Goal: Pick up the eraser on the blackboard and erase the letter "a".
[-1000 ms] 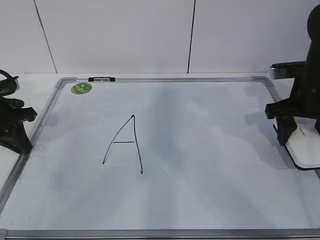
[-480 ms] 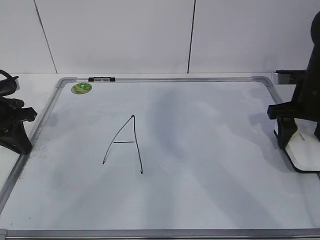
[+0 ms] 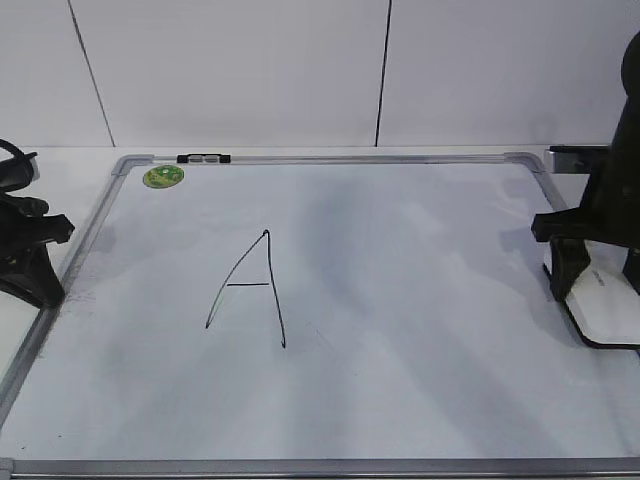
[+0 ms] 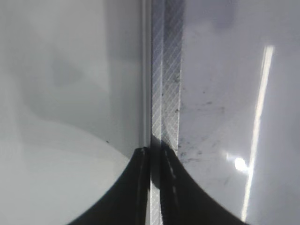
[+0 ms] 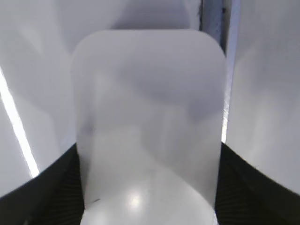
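Note:
The blackboard (image 3: 420, 300) lies flat with a grey frame. The only letter on it is a tall capital "A" (image 3: 255, 290); no small "a" shows anywhere. The white eraser (image 3: 608, 305) sits at the board's right edge, felt side down. My right gripper (image 3: 598, 275) is shut on it, one finger on each long side. In the right wrist view the eraser (image 5: 150, 122) fills the gap between the fingers (image 5: 65, 183). My left gripper (image 3: 35, 270) is shut and empty at the board's left edge, over the frame (image 4: 164, 93).
A round green magnet (image 3: 163, 177) sits in the board's far left corner. A black-and-silver clip (image 3: 203, 158) is on the far frame edge. A white wall stands behind the board. The board's frame (image 5: 213, 18) runs just beyond the eraser.
My right gripper has moved a little to the left and nearer with the eraser in it. The left arm has not moved.

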### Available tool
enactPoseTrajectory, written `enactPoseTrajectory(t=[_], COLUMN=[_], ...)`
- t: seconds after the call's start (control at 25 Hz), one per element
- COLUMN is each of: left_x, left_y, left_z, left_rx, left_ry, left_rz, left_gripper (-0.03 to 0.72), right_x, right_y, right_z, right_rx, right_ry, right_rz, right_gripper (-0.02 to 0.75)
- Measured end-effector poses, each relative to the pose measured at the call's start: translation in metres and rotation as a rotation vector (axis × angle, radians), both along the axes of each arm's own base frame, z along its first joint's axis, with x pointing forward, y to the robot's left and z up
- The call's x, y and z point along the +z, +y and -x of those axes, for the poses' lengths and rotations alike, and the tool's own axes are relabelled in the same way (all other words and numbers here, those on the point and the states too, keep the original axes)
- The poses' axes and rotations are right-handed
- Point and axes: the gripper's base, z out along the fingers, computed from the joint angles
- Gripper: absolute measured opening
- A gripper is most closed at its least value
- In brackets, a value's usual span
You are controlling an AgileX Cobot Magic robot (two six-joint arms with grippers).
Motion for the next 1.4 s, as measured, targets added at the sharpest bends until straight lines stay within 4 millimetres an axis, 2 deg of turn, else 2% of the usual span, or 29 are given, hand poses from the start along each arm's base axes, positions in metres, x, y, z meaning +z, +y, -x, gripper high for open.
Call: enactPoseTrajectory(t=[0.32,1.4], left_x=[0.0000,0.0000], left_y=[0.0000,0.0000], left_z=[0.0000,0.0000], left_rx=[0.000,0.000], left_ry=[0.000,0.000], left_rz=[0.000,0.000], left_gripper=[0.029,0.028], right_x=[-0.0081,-0.0088], right_y=[-0.0011,-0.0008], right_z=[-0.0022,-0.0066], right_rx=[0.005,0.007], right_ry=[0.014,-0.029], right_rz=[-0.004,-0.007], right_gripper=[0.529,0.529])
